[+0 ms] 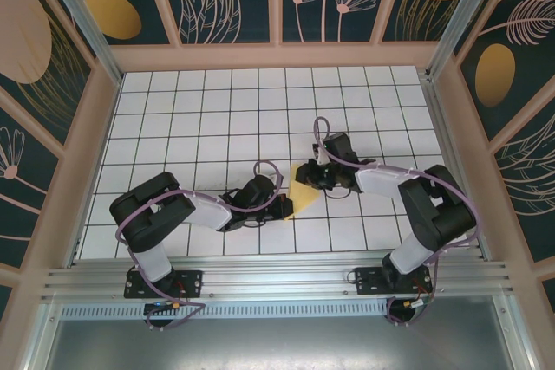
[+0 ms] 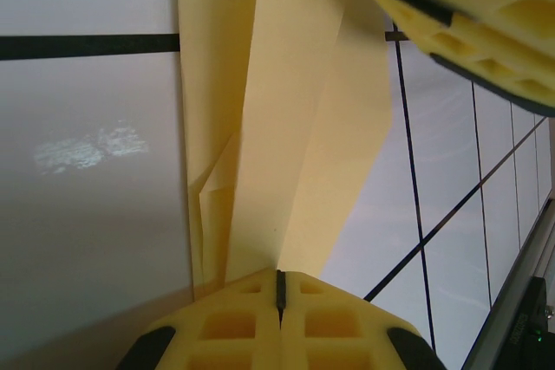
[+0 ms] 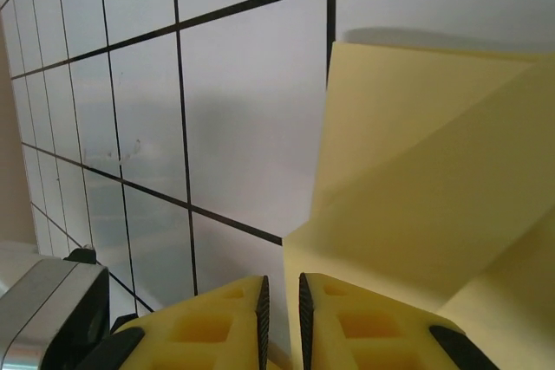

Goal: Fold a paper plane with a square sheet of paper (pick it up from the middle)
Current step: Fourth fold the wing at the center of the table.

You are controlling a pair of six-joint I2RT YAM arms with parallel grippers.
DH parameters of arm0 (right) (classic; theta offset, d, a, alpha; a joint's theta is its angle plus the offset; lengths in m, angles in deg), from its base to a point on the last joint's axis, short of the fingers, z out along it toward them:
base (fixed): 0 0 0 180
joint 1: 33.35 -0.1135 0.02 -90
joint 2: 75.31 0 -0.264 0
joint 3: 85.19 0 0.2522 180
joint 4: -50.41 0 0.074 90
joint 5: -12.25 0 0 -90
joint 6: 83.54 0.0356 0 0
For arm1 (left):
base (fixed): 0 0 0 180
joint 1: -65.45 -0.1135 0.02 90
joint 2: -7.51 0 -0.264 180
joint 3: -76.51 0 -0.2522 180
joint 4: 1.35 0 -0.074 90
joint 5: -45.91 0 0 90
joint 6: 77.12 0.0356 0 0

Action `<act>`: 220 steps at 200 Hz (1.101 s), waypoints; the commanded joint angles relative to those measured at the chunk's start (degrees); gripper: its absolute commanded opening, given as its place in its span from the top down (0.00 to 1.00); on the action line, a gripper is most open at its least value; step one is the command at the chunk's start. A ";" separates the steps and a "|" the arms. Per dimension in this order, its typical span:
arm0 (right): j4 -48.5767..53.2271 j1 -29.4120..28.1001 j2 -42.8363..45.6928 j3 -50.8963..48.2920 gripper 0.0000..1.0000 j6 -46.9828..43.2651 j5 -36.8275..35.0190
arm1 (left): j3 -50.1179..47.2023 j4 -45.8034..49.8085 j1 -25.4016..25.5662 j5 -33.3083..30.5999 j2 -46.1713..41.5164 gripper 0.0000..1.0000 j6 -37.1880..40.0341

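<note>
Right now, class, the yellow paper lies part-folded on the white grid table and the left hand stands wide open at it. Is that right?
No. The left hand is shut, its jaws pressed together on the edge of the paper, as the left wrist view shows. The paper does lie part-folded on the white grid table.

So the paper (image 1: 299,191) sat on the table (image 1: 217,101), roughly mid-width and toward the near edge, right between the 2 grippers. The left gripper (image 1: 279,204) was on its left, nearer side. The right gripper (image 1: 308,176) was on its right, farther side, and the 2 were close together. From the left wrist, the paper ran away from between the fingers (image 2: 234,327). From the right wrist, it lay ahead and to the right, with its edge in the slit between those fingers (image 3: 208,327).
</note>
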 commanded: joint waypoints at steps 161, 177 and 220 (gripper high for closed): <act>-4.65 -0.60 -8.06 -3.40 0.85 3.42 -3.68 | 2.84 14.60 0.00 3.19 -9.92 0.90 4.87; -4.74 -0.61 -8.27 -3.35 0.85 3.51 -3.77 | 3.65 15.06 0.00 3.70 -8.01 0.91 5.23; -4.36 -0.70 -8.71 -3.54 0.85 2.99 -4.19 | 3.48 18.14 0.00 3.47 -4.11 0.93 6.17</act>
